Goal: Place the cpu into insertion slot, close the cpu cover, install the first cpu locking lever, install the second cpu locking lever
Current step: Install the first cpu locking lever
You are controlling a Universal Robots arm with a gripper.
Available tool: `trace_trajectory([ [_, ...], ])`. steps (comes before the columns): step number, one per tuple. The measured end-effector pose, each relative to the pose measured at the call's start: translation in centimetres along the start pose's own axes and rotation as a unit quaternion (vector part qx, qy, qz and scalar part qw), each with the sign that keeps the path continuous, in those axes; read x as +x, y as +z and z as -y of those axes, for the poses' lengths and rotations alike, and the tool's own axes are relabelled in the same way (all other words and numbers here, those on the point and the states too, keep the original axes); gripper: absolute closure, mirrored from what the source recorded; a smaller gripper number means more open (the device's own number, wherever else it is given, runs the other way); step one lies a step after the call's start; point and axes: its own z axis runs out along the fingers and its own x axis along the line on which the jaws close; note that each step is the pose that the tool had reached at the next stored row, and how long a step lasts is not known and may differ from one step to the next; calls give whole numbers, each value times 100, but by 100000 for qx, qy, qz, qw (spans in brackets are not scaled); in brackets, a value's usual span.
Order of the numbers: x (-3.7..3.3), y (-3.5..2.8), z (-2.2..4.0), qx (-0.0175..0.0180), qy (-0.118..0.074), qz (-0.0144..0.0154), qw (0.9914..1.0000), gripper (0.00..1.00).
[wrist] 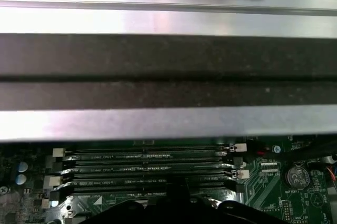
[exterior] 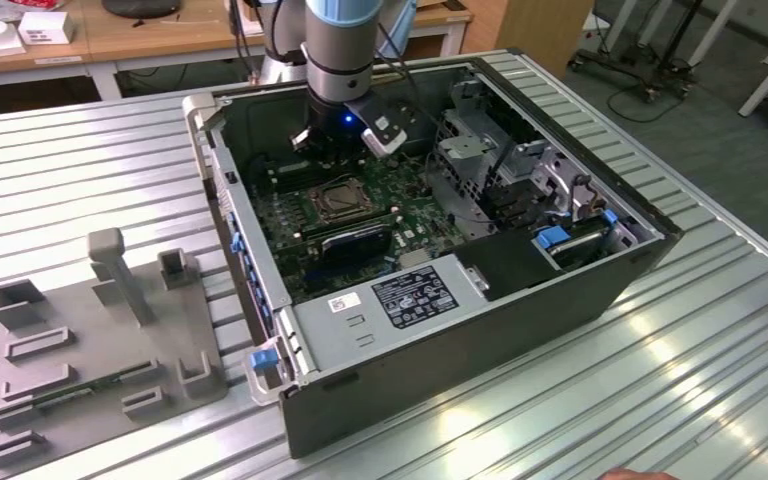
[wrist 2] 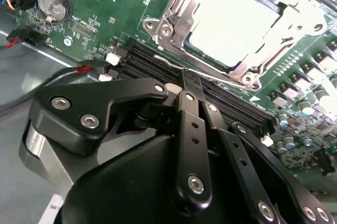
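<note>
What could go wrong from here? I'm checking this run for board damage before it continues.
1. The gripper sits close above the memory slots, beside a thin locking lever; a slip might scrape the slots or bend the lever.
2. The cpu cover frames the bright cpu; a sideways push there might disturb the chip.
3. The red wire near the linkage could snag.

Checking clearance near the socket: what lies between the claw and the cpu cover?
In the second wrist view, the long black memory slots and a thin locking lever lie between the claw and the cpu cover.
</note>
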Motion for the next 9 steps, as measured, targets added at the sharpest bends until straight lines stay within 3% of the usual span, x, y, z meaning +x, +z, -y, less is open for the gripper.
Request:
trace_trajectory([
  [9, -52, 63, 12, 12, 173, 43, 100000, 89],
])
